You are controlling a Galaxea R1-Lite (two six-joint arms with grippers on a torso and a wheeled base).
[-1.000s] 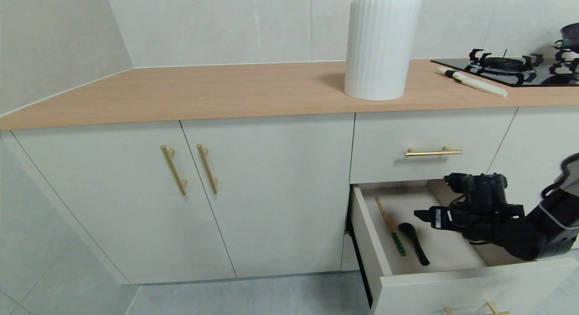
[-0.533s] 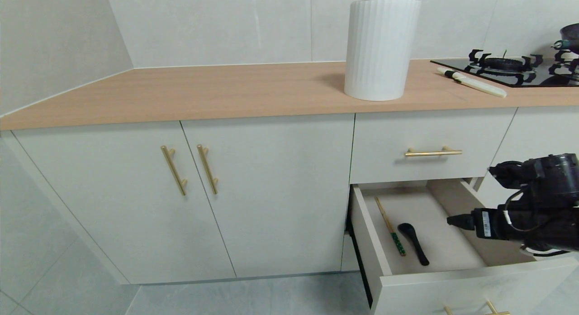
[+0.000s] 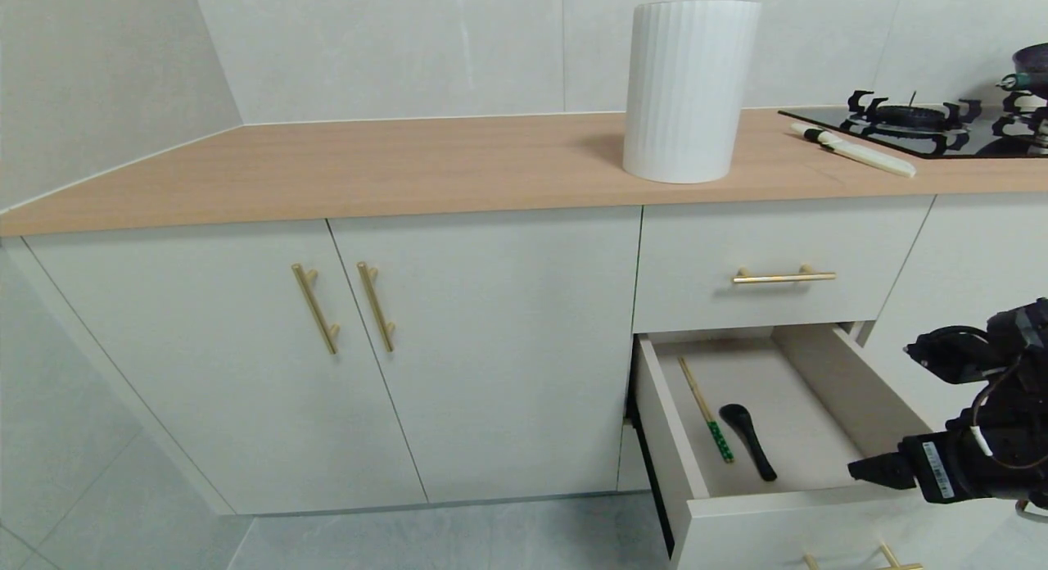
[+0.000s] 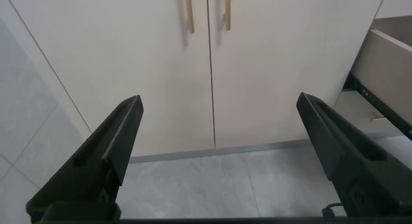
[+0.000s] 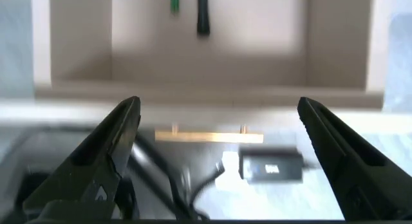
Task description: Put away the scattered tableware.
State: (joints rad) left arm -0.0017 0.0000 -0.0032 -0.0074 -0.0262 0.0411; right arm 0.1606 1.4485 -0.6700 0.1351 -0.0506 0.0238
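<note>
Status: right gripper (image 5: 219, 108) spread wide with nothing between the fingers. We see it hanging over the front panel of the open drawer (image 3: 684, 463), near the drawer's right front corner, with the gold drawer handle (image 5: 209, 136) just below it on the panel face. Left gripper (image 4: 219, 103) is also spread wide and empty, facing the two closed cabinet doors (image 4: 212, 69) and the grey floor (image 4: 219, 185) beneath them. Inside the drawer we have the chopsticks (image 3: 706, 410), green at the near end, lying along the left wall, and the black spoon (image 3: 749, 443) flat just beside them on their right, bowl end towards the back. Above the open drawer sits a closed upper drawer (image 3: 778, 242). On the wooden counter (image 3: 368, 165) a tall white ribbed container (image 3: 688, 91) stands upright, and a cream knife (image 3: 856, 150) lies near the front edge of the stove (image 3: 917, 124).
</note>
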